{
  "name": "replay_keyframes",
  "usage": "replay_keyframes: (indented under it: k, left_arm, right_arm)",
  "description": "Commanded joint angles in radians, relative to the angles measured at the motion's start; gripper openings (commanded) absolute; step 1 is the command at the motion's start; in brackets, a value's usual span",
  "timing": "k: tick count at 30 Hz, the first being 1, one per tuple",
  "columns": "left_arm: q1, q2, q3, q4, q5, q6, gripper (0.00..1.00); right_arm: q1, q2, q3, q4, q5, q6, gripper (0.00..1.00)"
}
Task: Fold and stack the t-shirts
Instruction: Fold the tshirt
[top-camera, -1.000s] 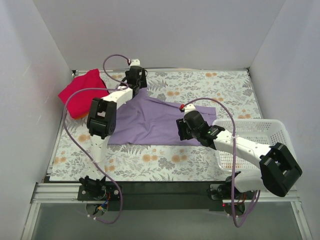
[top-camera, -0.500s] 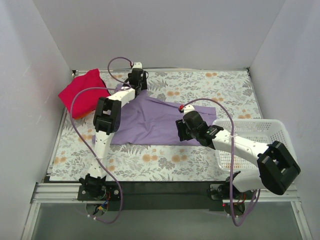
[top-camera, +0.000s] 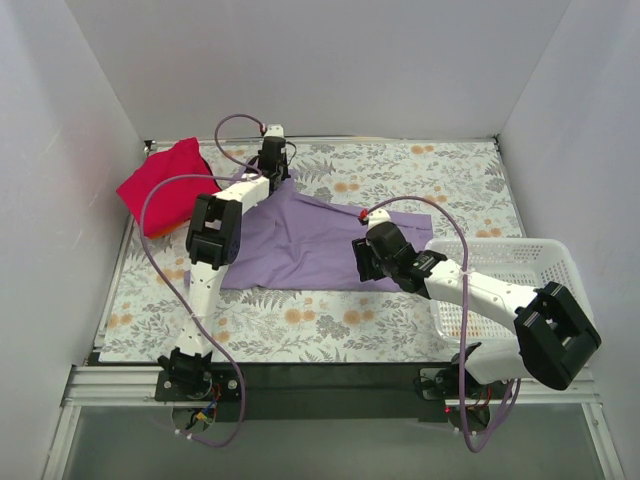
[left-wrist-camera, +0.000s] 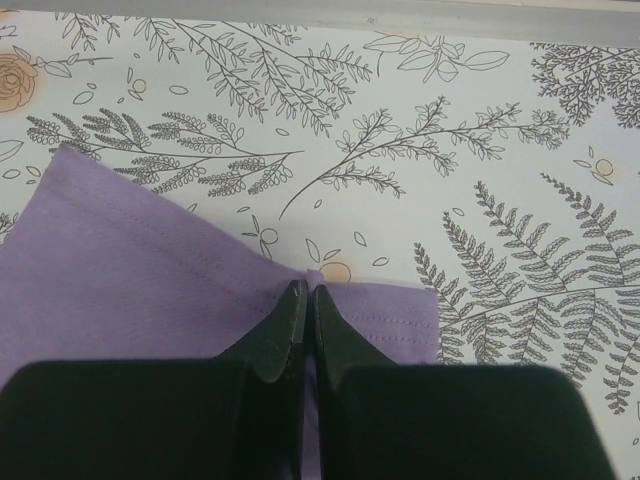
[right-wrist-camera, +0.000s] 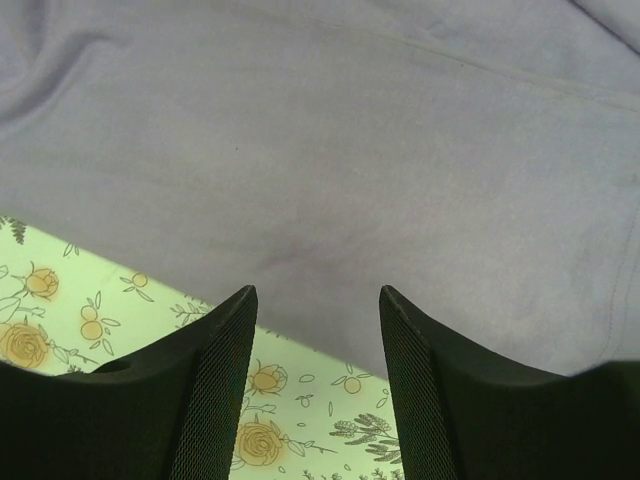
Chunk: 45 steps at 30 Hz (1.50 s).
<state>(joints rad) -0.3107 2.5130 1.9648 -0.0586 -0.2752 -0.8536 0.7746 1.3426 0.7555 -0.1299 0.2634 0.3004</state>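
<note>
The left gripper (left-wrist-camera: 306, 298) is closed tight, pinching the far hem of the purple shirt (left-wrist-camera: 120, 270), which lies spread on the table (top-camera: 400, 322). The right gripper (right-wrist-camera: 317, 325) is half open over its near edge. The red shirt (top-camera: 160, 188) lies far left.

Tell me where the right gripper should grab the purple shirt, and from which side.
Grip the shirt at its far right corner, away from the open right gripper. Come in low from the robot's side, closing the fingers on the edge: the cloth lies flat, so probably only that edge offers a lip. The left gripper pinches the far edge.
</note>
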Motion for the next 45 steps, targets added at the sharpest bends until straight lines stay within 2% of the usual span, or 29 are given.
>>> replay_keyframes:
  k: [1, 9, 15, 22, 29, 45]
  left_arm:
    - [-0.001, -0.083, -0.049, -0.012, -0.010, -0.002, 0.00]
    - [0.013, -0.299, -0.222, 0.121, 0.018, -0.022, 0.00]
    - [0.027, -0.396, -0.305, 0.161, 0.019, -0.027, 0.00]
    - [0.056, -0.456, -0.368, 0.180, 0.036, -0.058, 0.00]
    - [0.058, -0.477, -0.368, 0.174, 0.070, -0.070, 0.00]
    - [0.058, -0.493, -0.376, 0.171, 0.077, -0.062, 0.00]
  right_arm:
    - [-0.004, -0.005, 0.042, 0.015, 0.079, -0.001, 0.48]
    - [-0.066, 0.090, 0.197, -0.051, 0.158, -0.040, 0.50]
    - [-0.179, 0.150, 0.275, -0.070, 0.126, -0.064, 0.50]
    - [-0.313, 0.260, 0.378, -0.131, 0.117, -0.112, 0.51]
    - [-0.420, 0.351, 0.433, -0.158, 0.116, -0.139, 0.51]
    - [-0.537, 0.530, 0.541, -0.178, 0.031, -0.182, 0.47]
